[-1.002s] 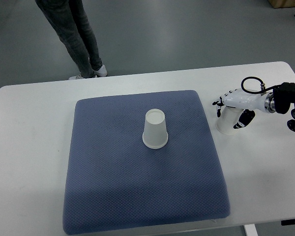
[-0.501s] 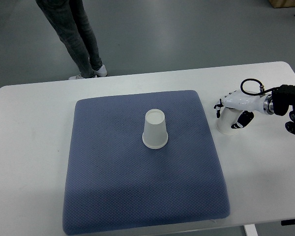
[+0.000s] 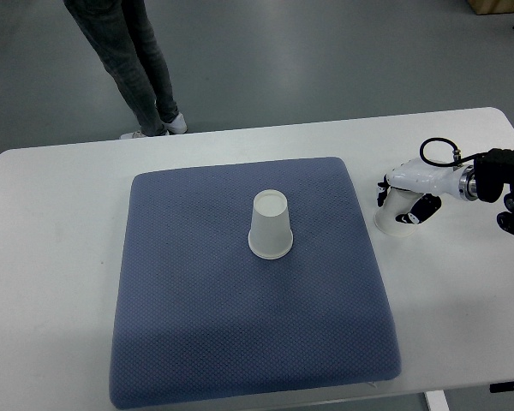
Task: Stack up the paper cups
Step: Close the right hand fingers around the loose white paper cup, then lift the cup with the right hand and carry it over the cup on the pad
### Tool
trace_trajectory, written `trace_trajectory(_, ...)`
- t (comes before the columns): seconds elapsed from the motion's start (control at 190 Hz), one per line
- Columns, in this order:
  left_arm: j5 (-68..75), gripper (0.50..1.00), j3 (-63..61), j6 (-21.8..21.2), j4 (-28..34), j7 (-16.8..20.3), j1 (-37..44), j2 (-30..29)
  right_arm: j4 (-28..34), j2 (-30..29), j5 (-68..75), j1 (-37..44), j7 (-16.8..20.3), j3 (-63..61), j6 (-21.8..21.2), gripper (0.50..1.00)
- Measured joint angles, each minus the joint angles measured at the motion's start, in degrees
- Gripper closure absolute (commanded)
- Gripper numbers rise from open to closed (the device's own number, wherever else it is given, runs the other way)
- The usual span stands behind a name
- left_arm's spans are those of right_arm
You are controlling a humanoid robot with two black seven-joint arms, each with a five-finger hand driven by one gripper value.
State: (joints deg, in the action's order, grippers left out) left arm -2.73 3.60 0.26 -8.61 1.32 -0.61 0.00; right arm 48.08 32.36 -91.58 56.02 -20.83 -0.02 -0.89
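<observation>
A blue mat (image 3: pixel 240 291) lies in the middle of the white table (image 3: pixel 51 257). One paper cup (image 3: pixel 270 225) stands upside down on the mat, near its centre. A second cup (image 3: pixel 396 214) stands on the bare table just off the mat's right edge — the right hand (image 3: pixel 409 195) is wrapped around it, fingers (image 3: pixel 384 187) curled against its side, with its arm reaching in from the right. Beyond the table's far edge, up-left of the mat, a person's legs (image 3: pixel 133 64) stand on the grey floor.
</observation>
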Motion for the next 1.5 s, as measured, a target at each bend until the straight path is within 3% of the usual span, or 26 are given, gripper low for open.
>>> trace_trajectory(0.38, 0.0, 0.5, 0.0, 0.0, 0.0, 0.0, 0.0, 0.0, 0.1, 0.3, 1.2, 1.0, 0.0, -0.1, -1.1, 1.0)
trace_trajectory(0.759, 0.0, 0.5, 0.0, 0.0, 0.0, 0.0, 0.0, 0.0, 1.2, 2.4, 1.8, 9.2, -1.3, -0.5, -4.5, 1.0)
trace_trajectory(1.144, 0.0, 0.5, 0.0, 0.0, 0.0, 0.0, 0.0, 0.0, 11.0, 3.7, 2.7, 16.3, -2.4, -5.0, -13.5, 1.0)
trace_trajectory(1.502, 0.0, 0.5, 0.0, 0.0, 0.0, 0.0, 0.0, 0.0, 15.2, -0.1, 4.1, 23.0, -3.8, -7.4, -20.7, 1.0)
